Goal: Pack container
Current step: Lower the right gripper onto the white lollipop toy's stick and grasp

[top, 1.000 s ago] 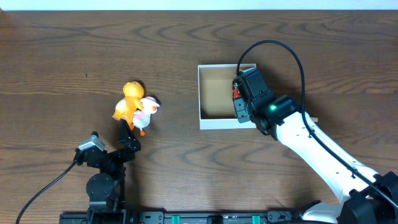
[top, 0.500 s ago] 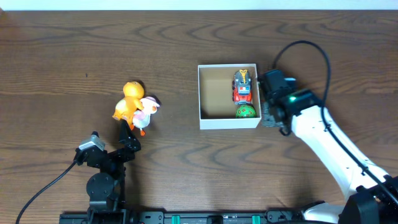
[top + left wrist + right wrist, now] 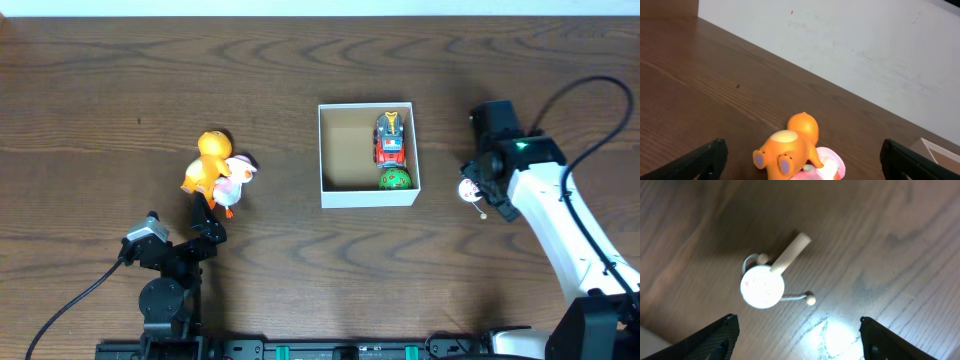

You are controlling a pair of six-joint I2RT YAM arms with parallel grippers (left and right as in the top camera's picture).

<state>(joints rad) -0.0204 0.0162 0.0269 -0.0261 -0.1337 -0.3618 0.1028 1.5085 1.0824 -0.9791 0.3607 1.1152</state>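
Since a second before, the right arm had swung away from above the container to a spot to its right, and the red toy vehicle point(image 3: 390, 140) and green ball point(image 3: 395, 180) that it had hidden then lay in plain sight inside the box. The left arm and the two toys on the left had not shifted.

The right gripper point(image 3: 797, 320) hung over bare wood with its fingers point(image 3: 722, 335) spread wide and nothing between them. Just ahead of it in the right wrist view lay a small white rattle drum point(image 3: 762, 286): a round white disc on a pale stick handle, with two little beads on thin cords. From overhead the drum lay on the tabletop point(image 3: 100, 100) beside the dark gripper head, apart from the box's right wall.

The container point(image 3: 322, 150) sat a little right of the tabletop's centre. The red vehicle lay along its right wall toward the far corner, and the green ball sat just on the near side of it, in the near right corner. The remaining tan floor was bare.

The left gripper point(image 3: 802, 145) was held up at the near left with its fingers point(image 3: 715, 152) fully apart, holding nothing. Just beyond it lay an orange toy figure point(image 3: 210, 160) and, touching that on its right, a pink-and-white toy point(image 3: 237, 180), both well left of the container.
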